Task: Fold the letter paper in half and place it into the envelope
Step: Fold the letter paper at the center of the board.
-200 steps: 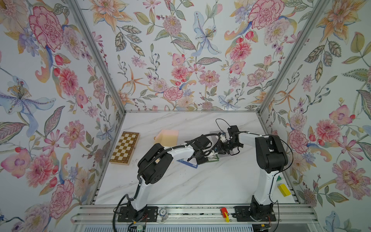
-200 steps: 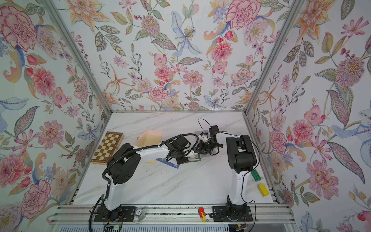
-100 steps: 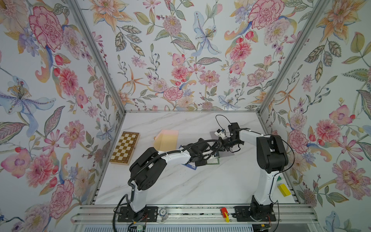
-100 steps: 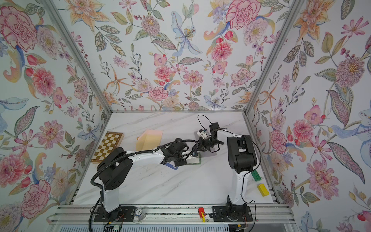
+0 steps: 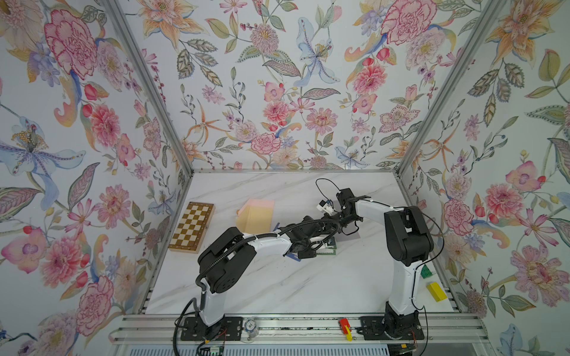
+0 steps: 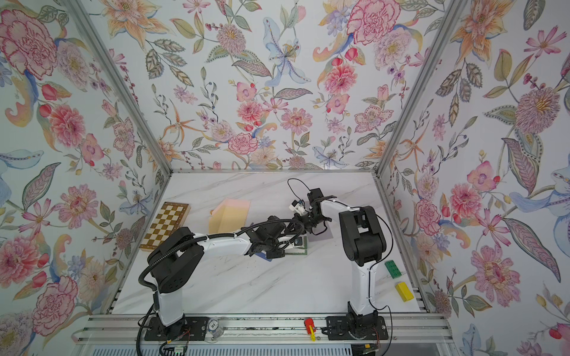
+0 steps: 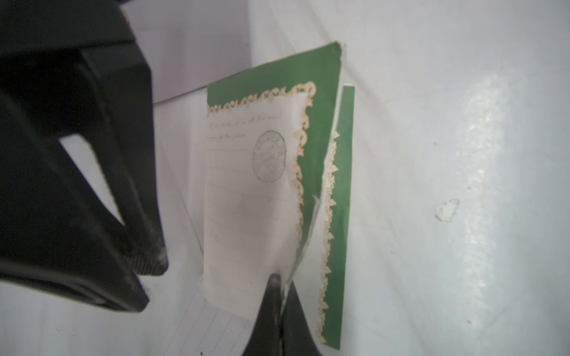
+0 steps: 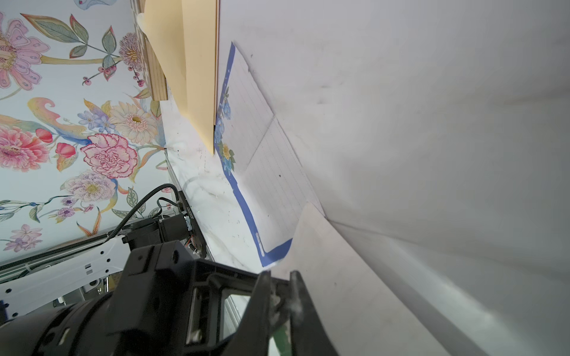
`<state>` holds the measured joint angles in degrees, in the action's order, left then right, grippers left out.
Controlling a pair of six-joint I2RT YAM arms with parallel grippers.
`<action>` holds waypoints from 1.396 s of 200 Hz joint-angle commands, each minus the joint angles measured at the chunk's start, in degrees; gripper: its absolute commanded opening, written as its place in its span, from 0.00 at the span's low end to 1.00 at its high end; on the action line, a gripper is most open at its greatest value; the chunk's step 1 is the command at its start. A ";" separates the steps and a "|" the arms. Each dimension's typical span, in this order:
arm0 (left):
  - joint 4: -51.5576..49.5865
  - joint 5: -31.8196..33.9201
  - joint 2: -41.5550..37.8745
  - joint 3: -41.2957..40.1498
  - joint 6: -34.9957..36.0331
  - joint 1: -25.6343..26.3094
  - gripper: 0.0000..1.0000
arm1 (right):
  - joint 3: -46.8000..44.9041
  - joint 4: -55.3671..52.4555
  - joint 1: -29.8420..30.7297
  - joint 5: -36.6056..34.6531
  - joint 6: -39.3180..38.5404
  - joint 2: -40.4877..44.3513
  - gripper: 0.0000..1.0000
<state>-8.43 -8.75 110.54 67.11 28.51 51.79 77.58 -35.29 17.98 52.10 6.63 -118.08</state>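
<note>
The left fingers (image 7: 269, 296) were pinched shut on the raised flap of the green-bordered cream letter paper (image 7: 253, 197), which lay half folded on the marble bench (image 5: 277, 286). Its edges sat offset, so pressing down risked a crooked crease. Whether the nearly closed right fingers (image 8: 257, 302) held anything, I could not tell.

We find the letter paper (image 7: 253, 200) partly folded on the desk: a green border with gold scrollwork, a lined pale face and a round stamp. One half stands raised over the other, its edge pinched in the left gripper (image 7: 280, 285). We note the envelope (image 5: 256, 217), peach-yellow with a pinkish flap, lying flat and apart from the letter paper in both top views.
</note>
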 commanded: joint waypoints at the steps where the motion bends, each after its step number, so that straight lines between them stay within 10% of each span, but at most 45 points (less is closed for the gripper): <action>1: 0.42 -0.65 -2.01 -1.19 1.19 0.94 0.00 | 0.76 -1.45 0.56 0.42 -0.48 -2.16 0.15; 279: -1.73 -0.22 -1.17 -0.97 0.14 1.21 0.00 | -6.37 -0.84 -1.27 -9.41 0.22 1.85 0.13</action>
<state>-8.08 -8.91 110.13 65.84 29.15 52.21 72.88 -35.35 16.84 45.01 6.68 -117.32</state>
